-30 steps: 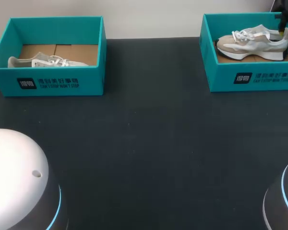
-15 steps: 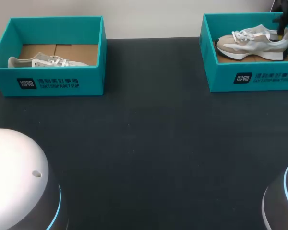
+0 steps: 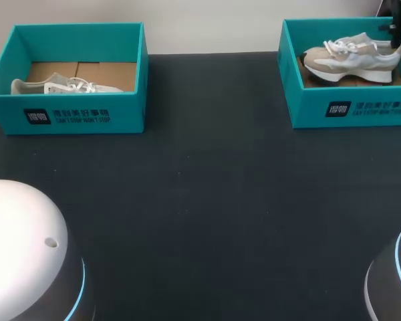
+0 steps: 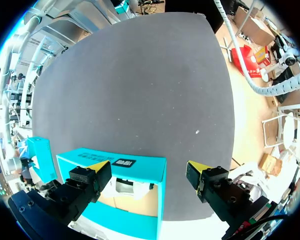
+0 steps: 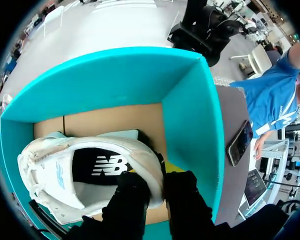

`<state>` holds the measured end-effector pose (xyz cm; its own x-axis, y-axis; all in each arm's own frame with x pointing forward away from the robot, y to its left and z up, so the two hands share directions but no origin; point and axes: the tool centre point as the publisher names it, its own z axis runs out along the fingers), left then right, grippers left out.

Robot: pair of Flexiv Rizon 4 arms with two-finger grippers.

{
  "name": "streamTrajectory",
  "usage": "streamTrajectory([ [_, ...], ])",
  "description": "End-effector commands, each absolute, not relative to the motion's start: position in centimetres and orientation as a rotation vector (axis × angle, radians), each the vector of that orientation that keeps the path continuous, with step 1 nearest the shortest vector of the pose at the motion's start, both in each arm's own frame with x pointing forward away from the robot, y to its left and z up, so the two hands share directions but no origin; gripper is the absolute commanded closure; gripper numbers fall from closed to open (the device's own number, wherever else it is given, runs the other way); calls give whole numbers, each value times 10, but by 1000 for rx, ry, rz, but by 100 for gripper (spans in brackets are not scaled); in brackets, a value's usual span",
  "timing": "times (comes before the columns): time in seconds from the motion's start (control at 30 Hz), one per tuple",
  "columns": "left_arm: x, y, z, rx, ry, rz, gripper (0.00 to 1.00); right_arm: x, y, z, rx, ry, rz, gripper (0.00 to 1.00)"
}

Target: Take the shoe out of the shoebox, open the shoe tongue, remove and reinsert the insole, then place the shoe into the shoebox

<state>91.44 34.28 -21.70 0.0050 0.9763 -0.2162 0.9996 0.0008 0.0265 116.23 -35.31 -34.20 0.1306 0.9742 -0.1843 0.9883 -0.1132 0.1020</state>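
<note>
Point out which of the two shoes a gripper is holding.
The shoe in the right box: the right gripper pinches its heel between both fingers. The other shoe lies in the left box with no gripper on it.

light: bright, even, diffuse | shadows: soft, dark under shoe (image 3: 351, 59) | table (image 3: 200, 200): matte, dull

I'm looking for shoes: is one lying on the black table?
No, the left shoe lies in the left shoebox, the right shoe in the right shoebox, its heel in the right tool.
</note>
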Motion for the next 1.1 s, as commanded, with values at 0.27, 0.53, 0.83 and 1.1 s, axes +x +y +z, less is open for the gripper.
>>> streamTrajectory([
  [0.27,914,343,-216,2098,2093,-199,0,1122,-335,-253,2213,1912,-26,100],
  [0.53,914,343,-216,2098,2093,-199,0,1099,-312,-202,2215,1880,-9,100],
  [0.83,914,343,-216,2098,2093,-199,0,1071,-283,-159,2192,1841,-22,100],
  [1.1,914,343,-216,2098,2093,-199,0,1051,-259,-136,2193,1821,-30,100],
])
